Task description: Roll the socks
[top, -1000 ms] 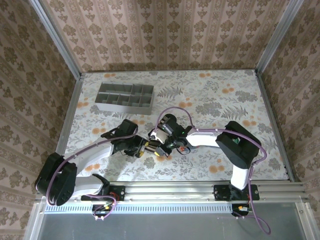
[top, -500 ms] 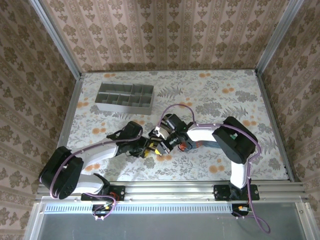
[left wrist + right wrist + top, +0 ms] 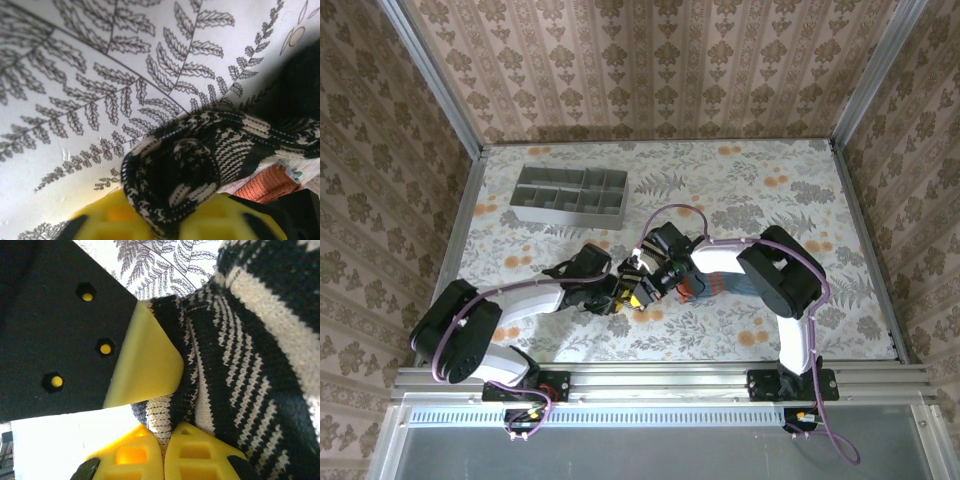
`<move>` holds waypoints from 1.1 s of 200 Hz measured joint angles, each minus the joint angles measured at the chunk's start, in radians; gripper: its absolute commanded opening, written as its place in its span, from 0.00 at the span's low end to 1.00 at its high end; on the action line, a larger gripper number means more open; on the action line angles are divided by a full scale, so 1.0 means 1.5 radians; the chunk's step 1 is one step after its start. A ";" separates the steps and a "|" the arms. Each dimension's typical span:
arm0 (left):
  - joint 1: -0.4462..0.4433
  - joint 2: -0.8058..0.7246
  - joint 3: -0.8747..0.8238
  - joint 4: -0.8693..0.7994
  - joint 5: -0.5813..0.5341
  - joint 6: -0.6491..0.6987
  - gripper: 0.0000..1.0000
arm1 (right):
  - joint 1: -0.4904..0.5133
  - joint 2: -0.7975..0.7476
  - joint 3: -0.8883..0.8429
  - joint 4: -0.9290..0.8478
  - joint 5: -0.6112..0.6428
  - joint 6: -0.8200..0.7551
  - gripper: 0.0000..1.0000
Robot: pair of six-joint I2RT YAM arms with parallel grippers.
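Two pincers close on one black-and-cream sock (image 3: 172, 177), rolled up between them.
My left pincer (image 3: 160, 225) pinches the rolled end from both sides, its yellow fingers (image 3: 220, 220) sunk into the knit. My right pincer (image 3: 167, 452) is almost pressed together on a fold of the same sock. The roll lies on the fern-print tabletop (image 3: 75, 75), near its front middle, with the orange-cuffed sock (image 3: 267, 182) just beside it and the grey tray (image 3: 570, 195) well apart.
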 measured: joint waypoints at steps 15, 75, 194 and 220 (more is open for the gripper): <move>-0.001 -0.002 0.002 -0.010 0.000 -0.010 0.00 | 0.003 -0.004 -0.001 -0.004 0.007 -0.010 0.27; -0.018 -0.102 -0.008 -0.208 -0.033 -0.095 0.00 | 0.179 -0.292 -0.225 0.114 0.354 -0.180 0.56; 0.002 -0.075 0.021 -0.271 -0.010 -0.120 0.00 | 0.393 -0.186 -0.213 0.276 0.773 -0.455 0.50; 0.010 -0.070 0.024 -0.272 0.000 -0.110 0.00 | 0.393 -0.167 -0.189 0.286 0.774 -0.464 0.46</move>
